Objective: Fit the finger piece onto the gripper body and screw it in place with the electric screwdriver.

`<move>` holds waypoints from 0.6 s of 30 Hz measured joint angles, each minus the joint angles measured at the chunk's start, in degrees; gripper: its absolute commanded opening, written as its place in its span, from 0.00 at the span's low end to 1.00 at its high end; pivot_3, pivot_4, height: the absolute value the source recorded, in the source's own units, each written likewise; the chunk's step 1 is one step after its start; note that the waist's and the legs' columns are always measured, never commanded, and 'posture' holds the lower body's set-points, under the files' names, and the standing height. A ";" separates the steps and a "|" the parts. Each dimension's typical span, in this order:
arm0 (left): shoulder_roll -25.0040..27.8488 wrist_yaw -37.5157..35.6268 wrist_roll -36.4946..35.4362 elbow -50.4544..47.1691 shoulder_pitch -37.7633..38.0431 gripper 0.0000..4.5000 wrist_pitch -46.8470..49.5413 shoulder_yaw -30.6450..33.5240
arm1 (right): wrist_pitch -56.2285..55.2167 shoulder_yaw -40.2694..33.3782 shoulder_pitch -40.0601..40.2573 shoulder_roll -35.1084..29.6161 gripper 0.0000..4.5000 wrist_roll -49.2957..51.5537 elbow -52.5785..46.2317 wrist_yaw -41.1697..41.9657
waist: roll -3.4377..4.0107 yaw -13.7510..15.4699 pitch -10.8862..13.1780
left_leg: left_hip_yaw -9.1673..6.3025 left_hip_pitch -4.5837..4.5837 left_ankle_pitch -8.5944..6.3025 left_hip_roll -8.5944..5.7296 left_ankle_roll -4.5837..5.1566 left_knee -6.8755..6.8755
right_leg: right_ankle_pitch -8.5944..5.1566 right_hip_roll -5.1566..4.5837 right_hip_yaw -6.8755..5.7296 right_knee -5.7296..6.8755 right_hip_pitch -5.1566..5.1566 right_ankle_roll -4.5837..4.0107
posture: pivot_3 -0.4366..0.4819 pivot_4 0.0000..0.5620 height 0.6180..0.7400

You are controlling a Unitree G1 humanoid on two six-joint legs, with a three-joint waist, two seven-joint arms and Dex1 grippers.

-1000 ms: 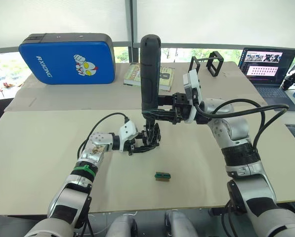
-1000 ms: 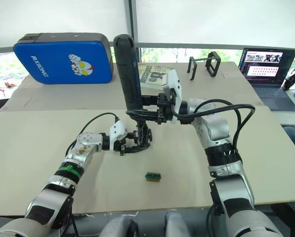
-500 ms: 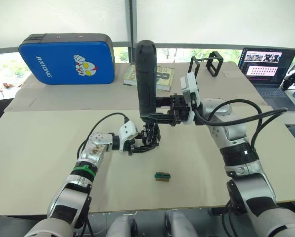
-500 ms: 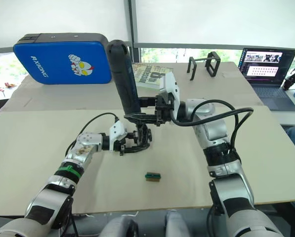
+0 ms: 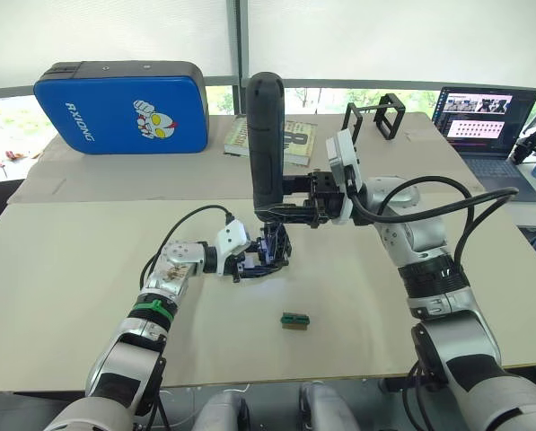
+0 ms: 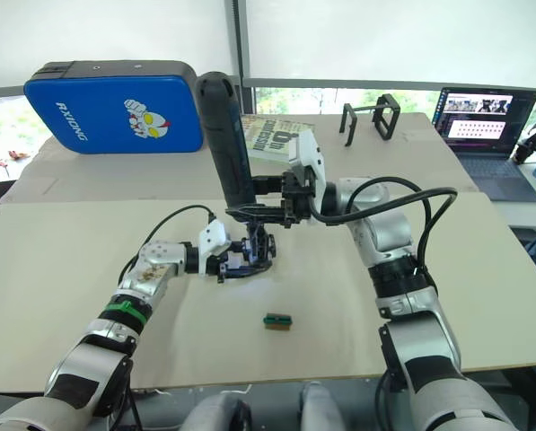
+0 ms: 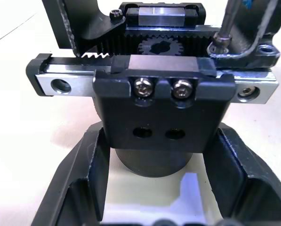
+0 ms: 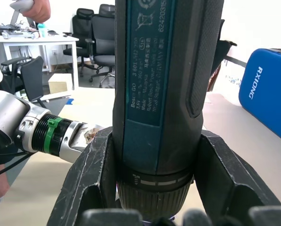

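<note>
Status: screw-driving stage. Your left gripper (image 5: 260, 262) has its jaws closed around the round base of the gripper body (image 7: 160, 101), holding it on the table (image 5: 79, 260) a little left of centre. In the left wrist view, one black block on the body's rail already carries two seated screws (image 7: 163, 87), with two bare holes below them. The other mount, at the rail's far end, is the one being worked: the metal bit (image 7: 225, 26) is down on it now.

Your right gripper (image 6: 285, 199) is clamped on the electric screwdriver (image 5: 268, 135), both fingers pressed against the lower barrel, tool upright and leaning slightly. A bluish glow at the body in the head views suggests the tool's light is on.

I cannot tell from these views whether the finger piece is fully seated under the bit, or whether a screw is in that hole.

Judged remaining: drive that fastener home, check the bare holes, then lift off. The small green-and-black part (image 5: 294, 320) lies untouched nearer you.
</note>
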 measured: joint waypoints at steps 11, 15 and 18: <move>0.05 0.03 -0.02 -0.08 0.09 0.51 0.00 0.00 | -0.01 -0.05 0.10 -0.21 0.42 0.00 0.05 0.47 | -0.01 -0.02 -0.01 | 0.00 0.02 0.00 0.01 -0.01 -0.05 | 0.00 -0.02 0.01 -0.01 0.00 -0.02 | 0.48 0.27 1.00; 0.05 0.02 -0.02 -0.09 0.10 0.51 0.00 0.00 | -0.02 -0.04 0.10 -0.42 0.42 0.00 0.05 0.48 | -0.01 -0.02 -0.01 | 0.00 0.03 0.00 0.01 -0.01 -0.06 | 0.00 -0.04 0.01 -0.02 0.00 -0.02 | 0.48 0.27 1.00; 0.05 0.03 -0.04 -0.13 0.14 0.51 -0.01 0.01 | -0.01 -0.06 0.13 -0.57 0.42 0.00 -0.11 0.32 | -0.01 -0.01 -0.01 | 0.00 0.02 0.00 0.01 -0.01 -0.07 | 0.00 -0.04 0.01 -0.03 -0.02 -0.02 | 0.48 0.27 1.00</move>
